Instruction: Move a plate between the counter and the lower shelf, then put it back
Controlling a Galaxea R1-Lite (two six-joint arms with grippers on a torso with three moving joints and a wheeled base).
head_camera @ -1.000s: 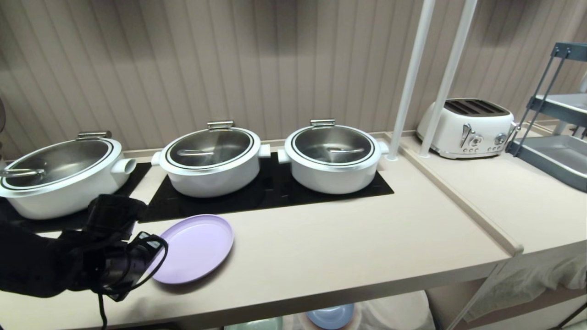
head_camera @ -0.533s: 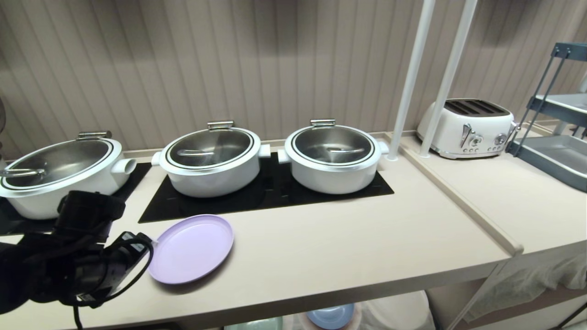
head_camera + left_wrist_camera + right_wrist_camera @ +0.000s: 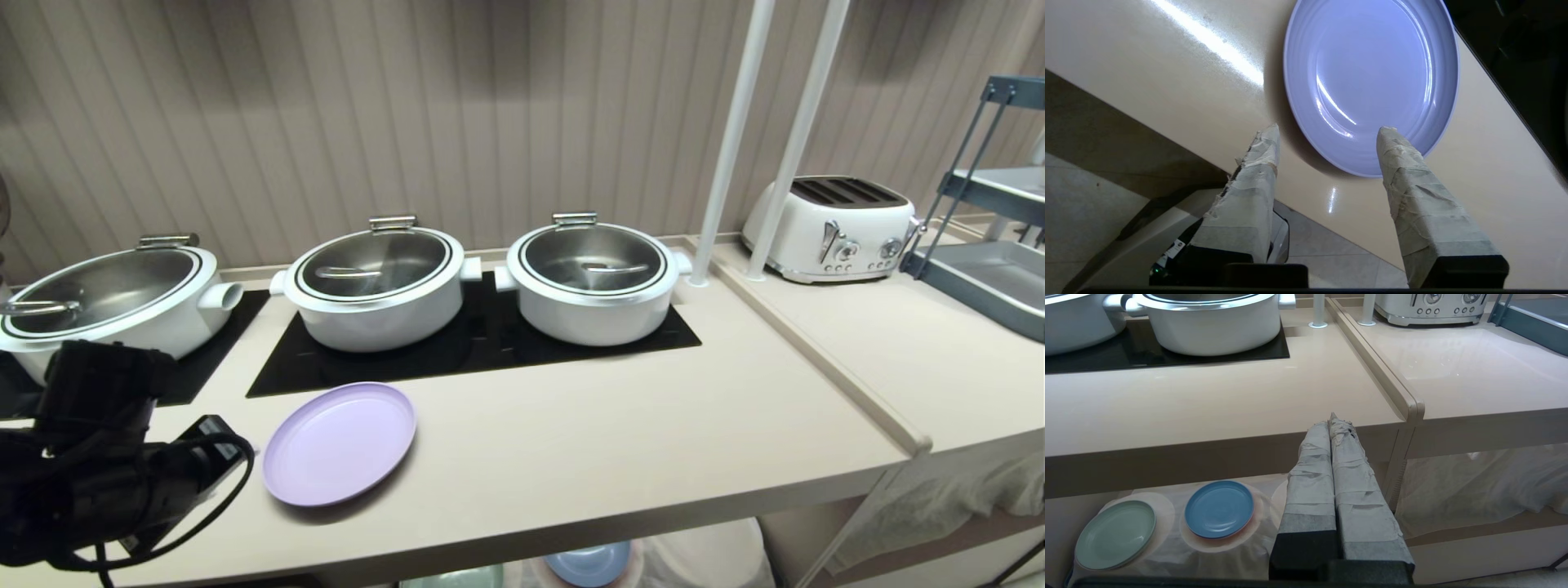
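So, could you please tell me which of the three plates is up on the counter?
The lilac plate; it lies on the counter near the left pincer. The blue plate and green plate sit on the lower shelf.

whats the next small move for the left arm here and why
Probably draw the left gripper clear of the plate, to the left along the counter. The plate lies flat on the counter, nothing grips it, and the jaws stand apart just short of its near rim, so the put-back looks done.
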